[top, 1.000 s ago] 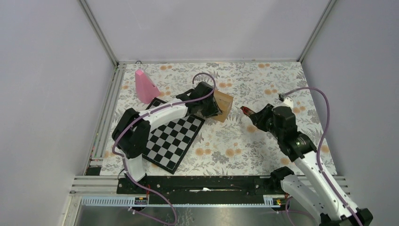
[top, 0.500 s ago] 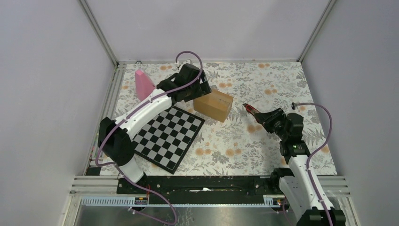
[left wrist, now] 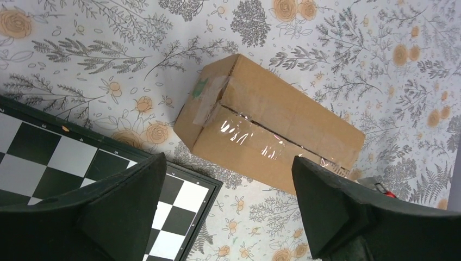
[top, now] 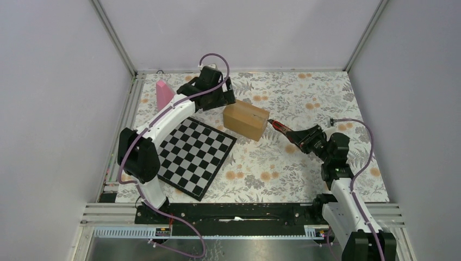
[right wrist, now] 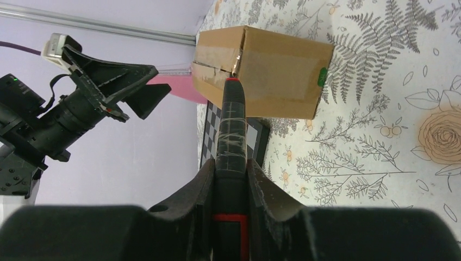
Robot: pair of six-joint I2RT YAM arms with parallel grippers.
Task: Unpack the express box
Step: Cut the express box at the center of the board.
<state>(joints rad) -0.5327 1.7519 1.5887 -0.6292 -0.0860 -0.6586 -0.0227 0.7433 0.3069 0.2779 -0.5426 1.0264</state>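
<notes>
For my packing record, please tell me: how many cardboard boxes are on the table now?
1. The express box sits on the floral cloth, just beyond the chessboard. The left arm hides some cloth, so a small one could be missed.

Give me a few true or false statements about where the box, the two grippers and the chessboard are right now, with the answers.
1. The left gripper is clamped on the express box. False: it hangs open above the box, touching nothing.
2. The right gripper grips a slim tool aimed at the box's taped end. True.
3. The box's flaps are open. False: tape holds them shut.
4. The box rests on the chessboard. False: it sits on the floral cloth beside the board.
5. A pink cone stands near the cloth's far left corner. True.
</notes>
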